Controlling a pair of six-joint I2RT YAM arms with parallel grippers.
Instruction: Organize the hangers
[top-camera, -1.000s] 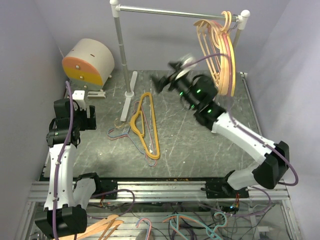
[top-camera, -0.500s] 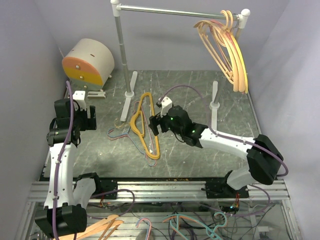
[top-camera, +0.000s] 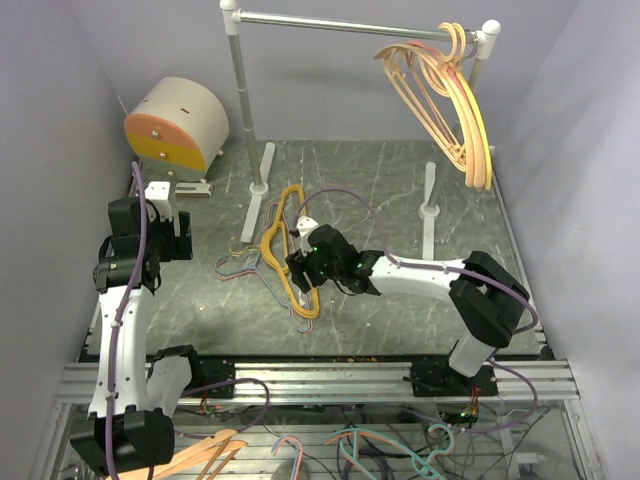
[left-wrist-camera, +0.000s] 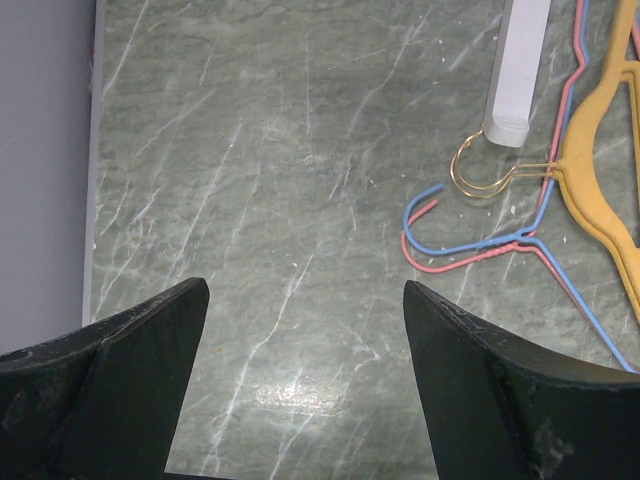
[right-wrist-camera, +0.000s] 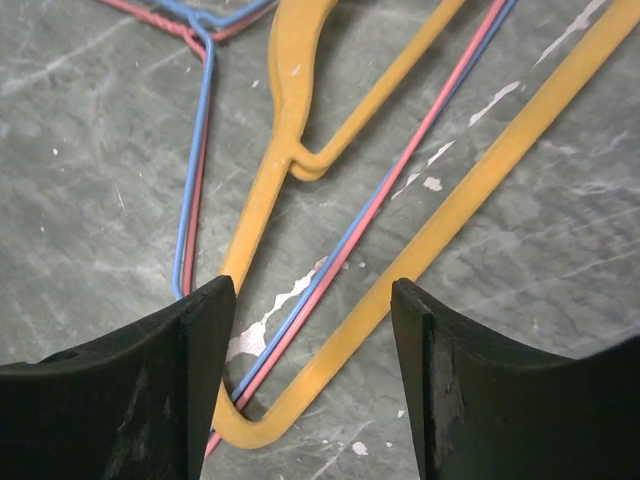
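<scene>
We locate the loose hangers (top-camera: 272, 246) on the table (top-camera: 400, 210), before the clothes rail's (top-camera: 340, 20) left post, beneath the right gripper (top-camera: 297, 270). The hung hangers (top-camera: 452, 100) occupy the rail's right end; a drum (top-camera: 180, 125) sits rear-left.

Tabletop (left-wrist-camera: 250, 200): grey-green marbled stone look, smooth, faint sheen.
Thick yellow hanger (right-wrist-camera: 290, 130): smooth plastic, semi-matt; brass-toned metal hook (left-wrist-camera: 525, 172).
2 thin hangers (right-wrist-camera: 196, 170): pink and blue coated wire, twisted necks.
Rail bar (top-camera: 340, 22): bright polished metal.

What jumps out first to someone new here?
The right gripper, jaws apart, poised low over a yellow hanger lying mid-table among thin pink and blue wire hangers. Behind it, a bunch of peach hangers dangles at the right end of the rail.
</scene>
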